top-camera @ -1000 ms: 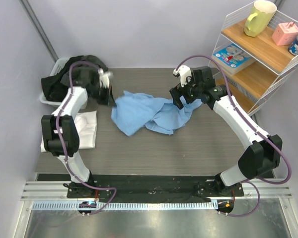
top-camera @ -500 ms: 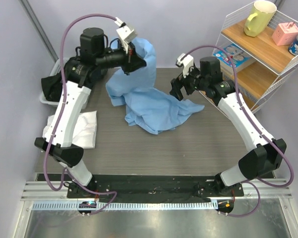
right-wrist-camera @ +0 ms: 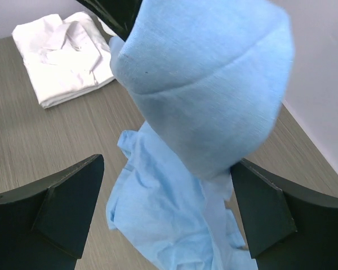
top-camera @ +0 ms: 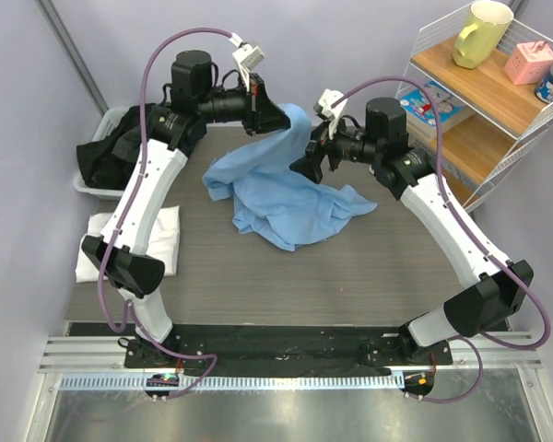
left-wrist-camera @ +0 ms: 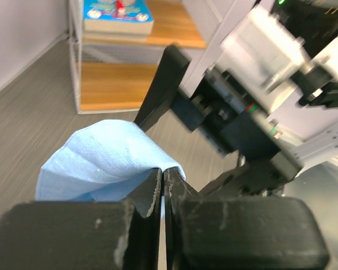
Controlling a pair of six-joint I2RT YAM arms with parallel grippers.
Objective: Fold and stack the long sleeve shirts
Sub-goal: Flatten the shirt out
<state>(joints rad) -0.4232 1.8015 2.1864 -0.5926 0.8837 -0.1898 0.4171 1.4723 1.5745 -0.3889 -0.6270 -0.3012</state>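
The light blue shirt (top-camera: 281, 189) lies bunched on the middle of the table, with one part lifted. My left gripper (top-camera: 278, 115) is shut on that lifted fold (left-wrist-camera: 104, 166) and holds it high above the table's back. My right gripper (top-camera: 309, 158) is open, its fingers (right-wrist-camera: 56, 202) wide apart on either side of the hanging blue cloth (right-wrist-camera: 208, 95), close to the left gripper. The white shirt (top-camera: 152, 241) lies folded at the table's left edge, and it also shows in the right wrist view (right-wrist-camera: 62, 56).
A grey bin (top-camera: 97, 152) with dark clothes stands at the back left. A wire shelf (top-camera: 470, 110) at the right holds a yellow mug (top-camera: 482, 32), a pink box (top-camera: 532, 61) and a book (top-camera: 433, 103). The shelf also shows in the left wrist view (left-wrist-camera: 118, 73).
My left gripper took hold of the blue shirt and lifted it from the table, then moved right. My right gripper stayed open and moved up and left towards the lifted fold.
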